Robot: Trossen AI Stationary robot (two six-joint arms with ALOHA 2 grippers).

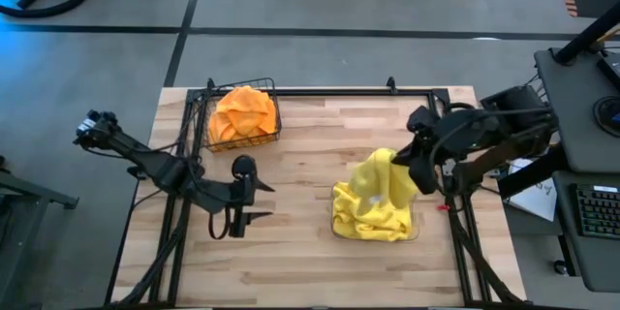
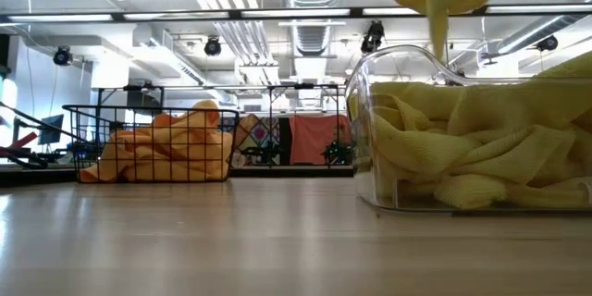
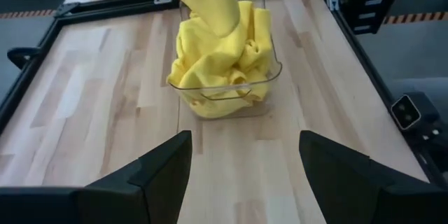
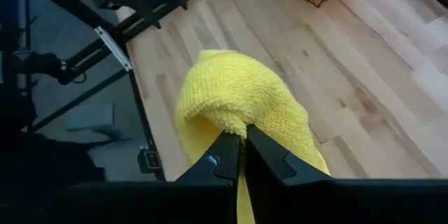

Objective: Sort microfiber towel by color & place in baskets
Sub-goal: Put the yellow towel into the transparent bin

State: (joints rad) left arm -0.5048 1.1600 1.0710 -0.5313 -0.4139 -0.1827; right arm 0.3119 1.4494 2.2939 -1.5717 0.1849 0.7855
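A dark wire-mesh basket (image 1: 242, 116) at the far left of the table holds orange microfiber towels (image 2: 166, 143). A clear plastic bin (image 1: 412, 231) at the right holds a pile of yellow towels (image 3: 220, 77). My right gripper (image 1: 417, 170) is raised above the bin's far right side, shut on one more yellow towel (image 4: 238, 98). My left gripper (image 1: 263, 203) hangs open over bare table left of centre, pointing toward the bin, with nothing between its fingers (image 3: 164, 175). My right gripper pinches a bunched fold (image 4: 234, 122) of the yellow towel between its two fingers, coming slanting down from the table's right. The towel bulges beyond the fingertips and hangs slack below them (image 2: 437, 28), its lower end down over the pile in the bin.
A black metal frame (image 1: 320, 92) runs along the table's edges. Bare wood (image 1: 310, 155) lies between basket and bin and along the near side. A desk with a keyboard (image 1: 596, 208) stands off the table's right.
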